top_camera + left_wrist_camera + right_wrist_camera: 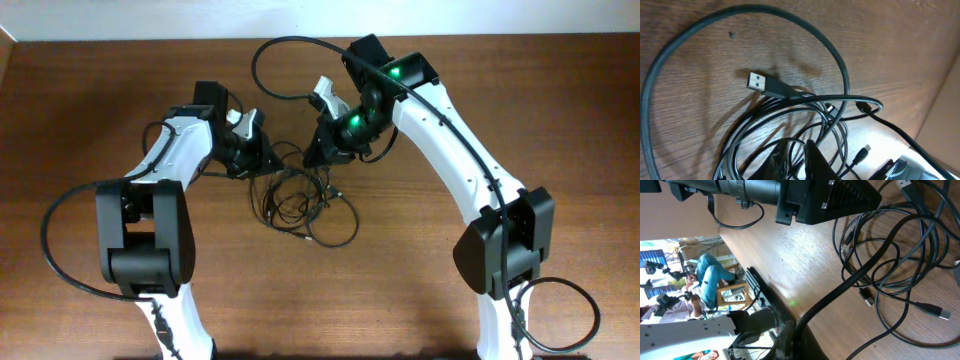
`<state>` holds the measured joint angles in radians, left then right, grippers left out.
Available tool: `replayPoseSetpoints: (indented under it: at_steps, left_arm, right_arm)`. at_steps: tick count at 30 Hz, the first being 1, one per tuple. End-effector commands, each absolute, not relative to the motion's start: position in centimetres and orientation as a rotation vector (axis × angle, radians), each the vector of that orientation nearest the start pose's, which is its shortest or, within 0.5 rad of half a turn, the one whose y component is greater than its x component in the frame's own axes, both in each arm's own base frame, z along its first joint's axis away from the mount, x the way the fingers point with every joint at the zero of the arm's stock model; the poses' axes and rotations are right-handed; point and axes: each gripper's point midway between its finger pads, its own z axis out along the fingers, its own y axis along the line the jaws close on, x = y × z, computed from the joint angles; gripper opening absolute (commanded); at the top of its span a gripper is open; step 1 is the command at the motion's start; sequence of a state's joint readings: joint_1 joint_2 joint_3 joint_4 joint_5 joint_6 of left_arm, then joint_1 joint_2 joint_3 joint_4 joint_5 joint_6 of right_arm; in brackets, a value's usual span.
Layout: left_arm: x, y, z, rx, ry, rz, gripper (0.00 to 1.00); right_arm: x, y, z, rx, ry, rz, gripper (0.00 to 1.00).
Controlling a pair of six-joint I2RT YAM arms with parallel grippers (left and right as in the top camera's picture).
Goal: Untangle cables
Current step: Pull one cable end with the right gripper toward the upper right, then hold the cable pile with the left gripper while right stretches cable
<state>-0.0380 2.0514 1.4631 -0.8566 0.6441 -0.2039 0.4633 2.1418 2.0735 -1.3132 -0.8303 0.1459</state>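
Note:
The cables [300, 200] lie as a tangled bundle of thin black loops on the wooden table between my two grippers. My left gripper [252, 152] sits at the bundle's left edge. In the left wrist view its fingers [799, 147] are nearly together with a thin cable loop [805, 142] between them, and a USB plug [760, 82] lies just beyond. My right gripper [322, 145] is at the bundle's upper right. In the right wrist view its fingers [795, 330] are shut on a thicker black cable [860, 277] that runs up into the loops [890, 255].
A thick black cable [790, 17] arcs widely around the plug. My left arm's black wrist [805, 200] hangs close above the bundle in the right wrist view. The table's far edge [760, 285] is well beyond my right gripper. A loose plug [942, 314] lies at the right.

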Motion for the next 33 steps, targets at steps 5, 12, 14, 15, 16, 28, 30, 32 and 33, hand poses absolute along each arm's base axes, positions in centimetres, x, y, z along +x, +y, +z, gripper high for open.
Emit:
replayPoseSetpoints:
  at_steps: [5, 12, 14, 15, 16, 28, 30, 32, 33]
  left_arm:
    - [38.0, -13.8, 1.2, -0.187, 3.01, -0.775, 0.11]
    - [36.5, -8.6, -2.5, -0.301, 3.077, -0.305, 0.07]
    - [36.2, -8.1, -2.8, -0.304, 3.083, -0.261, 0.08]
    - [36.2, -8.0, -2.8, -0.308, 3.083, -0.256, 0.08]
    - [36.2, -7.8, -2.8, -0.317, 3.082, -0.257, 0.09]
    - [37.5, -7.8, 3.3, -0.338, 2.966, -0.62, 0.21]
    - [38.2, -7.7, 6.2, -0.314, 2.885, -0.622, 0.33]
    - [38.3, -7.7, 8.7, -0.288, 2.826, -0.623, 0.46]
    - [38.2, -7.7, 9.1, -0.286, 2.822, -0.623, 0.49]
  right_arm:
    - [34.3, 29.7, 23.1, -0.632, 2.794, 1.142, 0.04]
    - [34.0, 26.2, 29.1, -0.593, 2.655, 1.102, 0.04]
    - [34.2, 24.0, 31.4, -0.54, 2.594, 1.082, 0.04]
    - [34.4, 22.6, 32.5, -0.503, 2.567, 1.069, 0.04]
    - [34.4, 21.3, 33.4, -0.465, 2.549, 1.055, 0.04]
    - [35.2, 5.2, 31.9, 0.058, 2.693, 0.49, 0.04]
    - [34.8, 1.9, 31.0, 0.163, 2.734, 0.313, 0.04]
    - [33.7, -0.6, 29.9, 0.232, 2.802, 0.152, 0.04]
    - [33.3, -1.3, 29.4, 0.253, 2.831, 0.109, 0.04]
